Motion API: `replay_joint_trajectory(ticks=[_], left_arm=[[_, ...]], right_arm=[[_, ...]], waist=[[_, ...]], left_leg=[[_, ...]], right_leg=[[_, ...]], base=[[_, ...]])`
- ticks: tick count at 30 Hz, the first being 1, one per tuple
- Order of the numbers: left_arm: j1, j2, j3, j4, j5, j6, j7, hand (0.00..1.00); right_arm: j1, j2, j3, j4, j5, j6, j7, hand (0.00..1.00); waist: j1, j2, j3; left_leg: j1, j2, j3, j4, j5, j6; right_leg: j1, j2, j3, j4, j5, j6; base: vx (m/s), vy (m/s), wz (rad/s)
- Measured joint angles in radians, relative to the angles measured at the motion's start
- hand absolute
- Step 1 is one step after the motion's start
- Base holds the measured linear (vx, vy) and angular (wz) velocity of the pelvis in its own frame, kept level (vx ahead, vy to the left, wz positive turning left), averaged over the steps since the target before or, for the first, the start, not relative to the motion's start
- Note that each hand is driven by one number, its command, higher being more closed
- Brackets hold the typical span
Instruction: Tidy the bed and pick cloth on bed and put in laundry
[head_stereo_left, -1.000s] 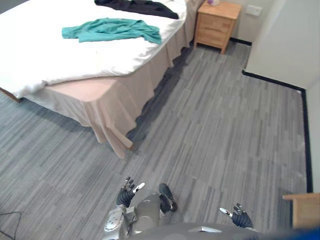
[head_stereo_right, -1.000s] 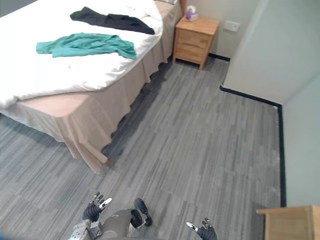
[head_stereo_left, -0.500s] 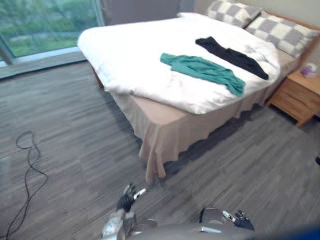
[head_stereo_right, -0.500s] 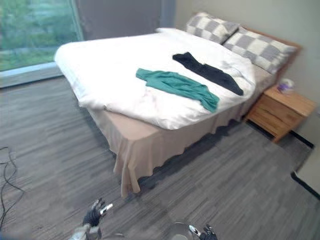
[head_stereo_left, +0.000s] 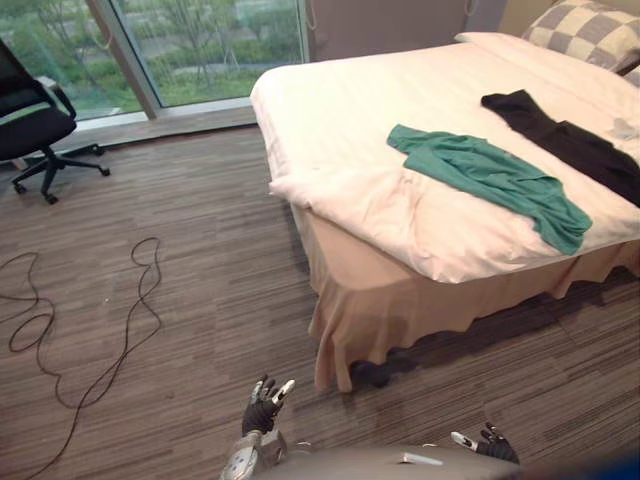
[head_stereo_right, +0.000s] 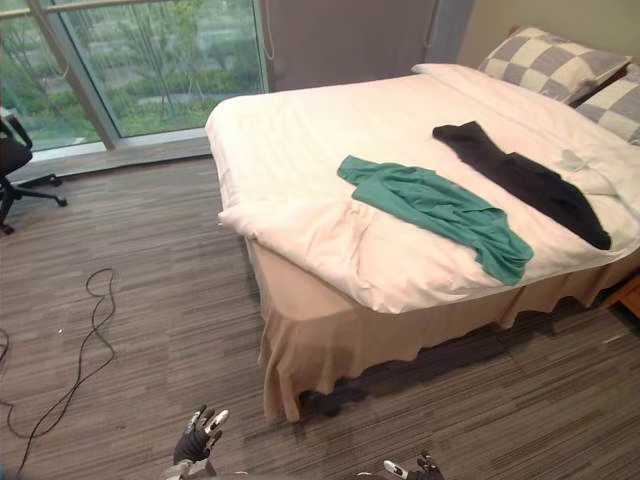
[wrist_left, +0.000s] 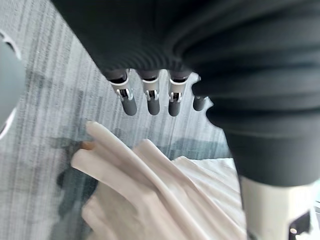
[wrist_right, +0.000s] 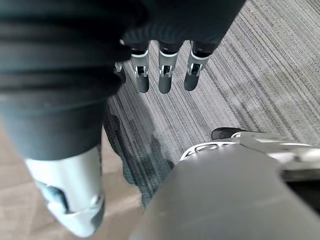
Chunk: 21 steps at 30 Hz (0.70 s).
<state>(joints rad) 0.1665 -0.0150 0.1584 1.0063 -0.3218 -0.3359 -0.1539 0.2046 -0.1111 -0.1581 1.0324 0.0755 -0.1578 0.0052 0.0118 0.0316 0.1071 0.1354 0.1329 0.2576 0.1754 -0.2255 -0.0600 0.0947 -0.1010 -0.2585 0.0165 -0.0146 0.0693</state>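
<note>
A teal cloth (head_stereo_left: 495, 178) lies spread on the white duvet of the bed (head_stereo_left: 380, 110), near its near side. Beyond it a black cloth (head_stereo_right: 525, 180) lies toward the checked pillows (head_stereo_right: 548, 62). The duvet's near corner is bunched above the beige bed skirt (head_stereo_left: 400, 305). My left hand (head_stereo_left: 262, 405) hangs low over the floor, well short of the bed's corner, fingers relaxed and holding nothing. Low at the right, my right hand (head_stereo_left: 488, 445) is likewise open and empty. The bed skirt (wrist_left: 150, 195) shows past the left hand's fingers (wrist_left: 150, 97) in the left wrist view.
Grey striped carpet (head_stereo_left: 180, 300) runs between me and the bed. A black cable (head_stereo_left: 110, 330) loops on the floor at the left. An office chair (head_stereo_left: 30, 110) stands at the far left by the large window (head_stereo_right: 150, 60).
The whole view has swung left: the camera turned, so the bed now lies to the right and the window and chair have come into view. Both hands stay low and open.
</note>
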Motion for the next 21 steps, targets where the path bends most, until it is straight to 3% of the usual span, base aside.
replay_joint_trajectory(ticks=[1,5,8,12,17,19,21], left_arm=[[-0.003,0.016,-0.003,0.013,-0.002,0.002,0.001,0.00],[-0.004,0.039,-0.009,0.039,-0.103,0.015,0.002,0.00],[-0.006,0.043,-0.031,0.045,-0.212,0.030,0.017,0.00],[-0.020,0.043,-0.009,0.080,-0.375,0.034,0.093,0.00],[-0.036,0.064,0.146,0.032,-0.573,-0.060,0.168,0.00],[-0.060,0.109,0.256,-0.089,-0.645,-0.117,0.208,0.00],[-0.090,0.155,0.341,-0.182,-0.690,-0.146,0.242,0.00]], right_arm=[[-0.012,0.012,-0.005,0.020,-0.001,0.000,0.001,0.00],[-0.009,0.032,-0.043,0.027,0.000,-0.002,0.004,0.00],[-0.010,0.034,-0.049,0.029,-0.001,-0.003,0.015,0.00],[-0.011,0.033,-0.073,0.054,0.002,-0.003,0.027,0.00],[-0.010,0.028,-0.087,0.064,0.015,0.000,0.041,0.00],[-0.008,0.027,-0.086,0.063,0.020,0.007,0.062,0.00],[0.000,0.026,-0.083,0.050,0.021,0.011,0.069,0.00]], waist=[[0.001,-0.017,0.003],[0.002,-0.034,-0.001],[0.001,-0.031,0.000],[-0.003,-0.026,-0.003],[-0.010,-0.020,-0.002],[-0.011,-0.019,-0.003],[-0.009,-0.016,-0.005]], left_leg=[[0.007,-0.016,0.003,-0.031,0.021,0.007],[0.041,-0.051,0.003,-0.110,0.063,0.016],[0.044,-0.064,-0.006,-0.148,0.089,0.020],[0.063,-0.067,-0.027,-0.196,0.120,0.016],[0.079,-0.062,-0.045,-0.225,0.137,0.008],[0.075,-0.055,-0.045,-0.231,0.142,0.005],[0.075,-0.050,-0.041,-0.232,0.141,0.004]], right_leg=[[0.005,-0.006,0.001,-0.029,0.027,-0.002],[0.039,-0.020,-0.002,-0.102,0.063,0.009],[0.034,-0.027,-0.008,-0.112,0.070,0.014],[0.039,-0.024,-0.032,-0.112,0.070,0.013],[0.053,-0.016,-0.052,-0.112,0.065,0.007],[0.053,-0.013,-0.060,-0.112,0.062,0.003],[0.053,-0.010,-0.061,-0.112,0.060,0.001]], base=[[-0.05,0.070,0.14],[-0.04,0.032,0.02],[-0.05,0.000,0.07],[-0.02,-0.022,0.14],[-0.01,-0.027,0.12],[-0.02,-0.025,0.13],[-0.01,-0.009,0.02]])
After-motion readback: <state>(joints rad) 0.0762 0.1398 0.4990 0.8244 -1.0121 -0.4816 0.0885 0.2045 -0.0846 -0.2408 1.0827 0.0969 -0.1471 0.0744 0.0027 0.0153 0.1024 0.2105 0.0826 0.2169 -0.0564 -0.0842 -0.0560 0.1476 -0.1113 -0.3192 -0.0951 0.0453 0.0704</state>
